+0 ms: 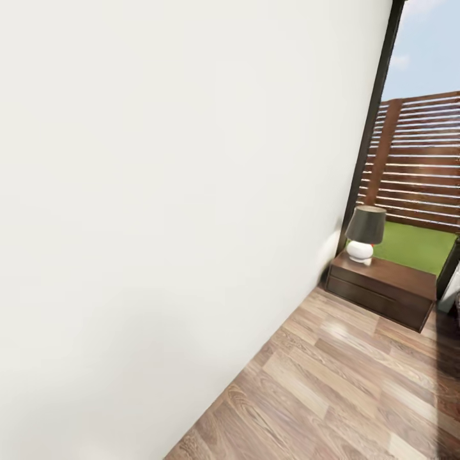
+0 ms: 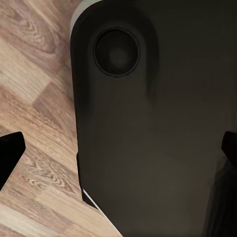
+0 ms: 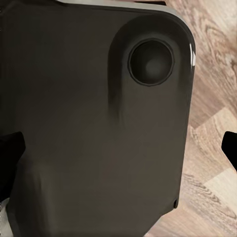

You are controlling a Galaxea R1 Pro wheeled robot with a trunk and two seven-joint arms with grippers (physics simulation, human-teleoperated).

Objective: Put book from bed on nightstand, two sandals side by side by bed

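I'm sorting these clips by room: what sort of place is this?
Probably a bedroom corner: a low dark nightstand with a dark-shaded lamp stands by a white wall on wood-plank floor, beside a tall window.

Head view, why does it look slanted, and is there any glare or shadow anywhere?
Head view: the frame is rolled, so the wall and nightstand lean; soft sheen on the floor planks, shadow at the right edge. Both wrist views: dim, slightly soft, the dark robot body close up.

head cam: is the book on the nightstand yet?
No. The nightstand carries just a lamp on its top; no book lies there.
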